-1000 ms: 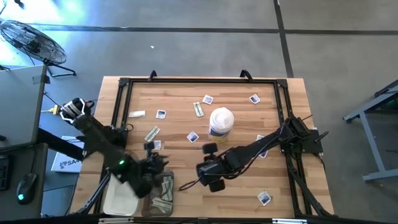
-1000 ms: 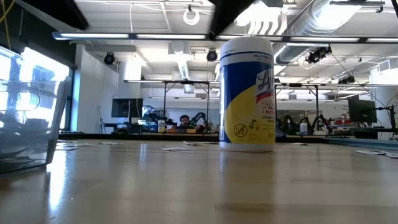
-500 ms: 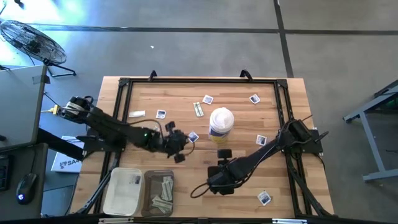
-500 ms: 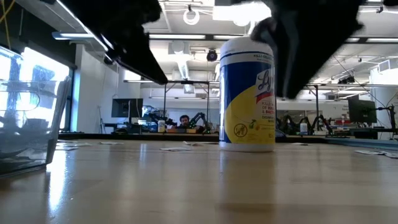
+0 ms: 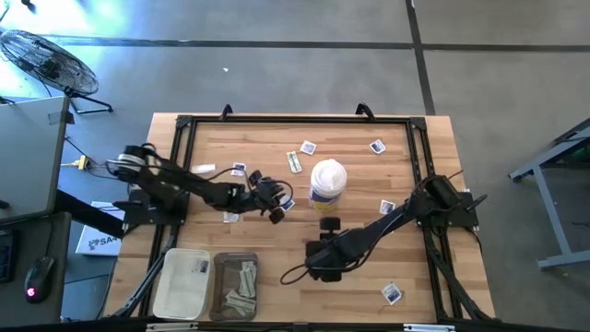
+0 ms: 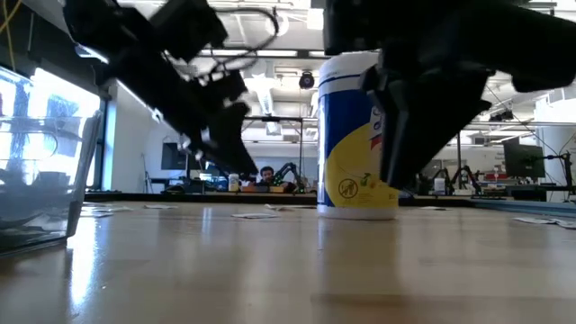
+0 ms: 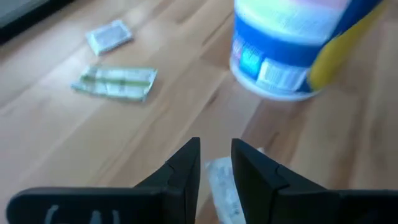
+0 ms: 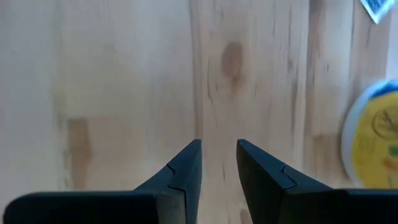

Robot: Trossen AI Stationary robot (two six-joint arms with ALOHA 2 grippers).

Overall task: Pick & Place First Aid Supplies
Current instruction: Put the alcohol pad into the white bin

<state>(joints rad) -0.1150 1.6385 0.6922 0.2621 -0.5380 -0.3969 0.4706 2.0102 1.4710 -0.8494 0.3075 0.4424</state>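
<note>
My left gripper [image 5: 275,205] [image 7: 216,146] hangs open with a narrow gap just left of the blue-and-yellow canister [image 5: 327,180] [image 6: 358,135]. It is above a square white packet [image 7: 221,182] [image 5: 289,205] lying flat on the wood, and the low view shows its fingers [image 6: 236,160] clear of the table. More square packets [image 5: 309,148] [image 5: 376,146] [image 7: 109,35] and pale green strips [image 5: 293,162] [image 7: 115,82] lie scattered flat. My right gripper [image 5: 312,266] [image 8: 219,146] waits over bare wood near the table's middle, open by a narrow gap and holding nothing.
A white tray [image 5: 182,281] and a clear tray [image 5: 236,286] holding strips and packets sit at the near left edge. The canister stands upright close to my left gripper. Other packets lie near the right side [image 5: 387,208] and the near right corner [image 5: 393,293]. A black frame [image 5: 295,118] rims the table.
My left gripper has swung from above the clear tray at the near left edge toward the far right, to the table's middle beside the canister, and now hangs over a square packet. My right gripper has come down closer to the table.
</note>
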